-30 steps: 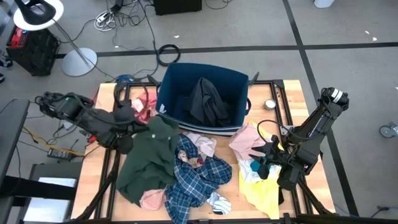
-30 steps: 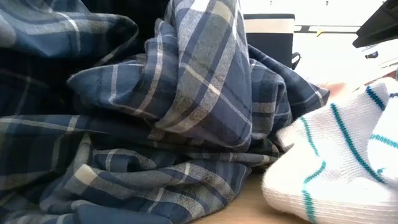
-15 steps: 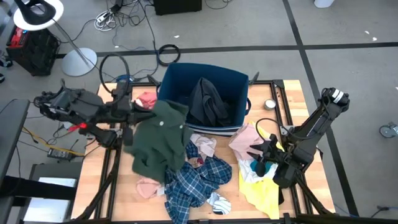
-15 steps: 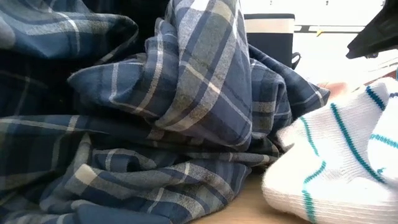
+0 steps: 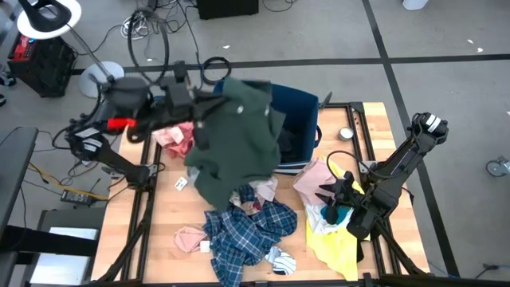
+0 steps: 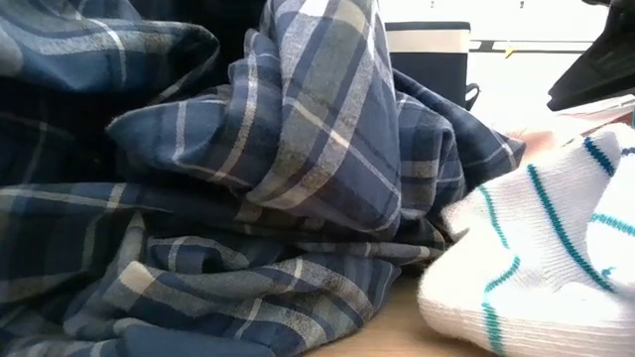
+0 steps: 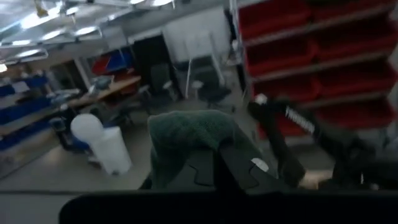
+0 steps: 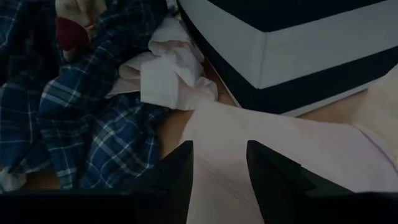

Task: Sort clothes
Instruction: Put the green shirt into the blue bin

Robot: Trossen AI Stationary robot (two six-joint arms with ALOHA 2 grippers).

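My left gripper is raised by the left wall of the navy bin and is shut on the dark green shirt, which hangs over the bin's left part. The shirt also shows in the left wrist view. A black top lies in the bin. The blue plaid shirt lies bunched on the table and fills the low view. My right gripper is open, just above a pale pink piece beside the yellow shirt. My left gripper holds a bunched upper part of the dark green shirt, coming at it about level from the table's left. The fingers hide the place of contact. The shirt hangs slack below the gripper, and its lower end reaches down near the plaid shirt.
A pink piece lies near left, another by the left arm. A white striped sock lies near the front edge. A white piece and a maroon piece lie by the plaid shirt. A small round tin lies far right.
My left gripper has risen and swung toward the far edge and the bin, carrying the dark green shirt. The shirt has been lifted off the table and off the plaid shirt and now hangs over the bin's left part. A pink piece on the table's near left is uncovered.
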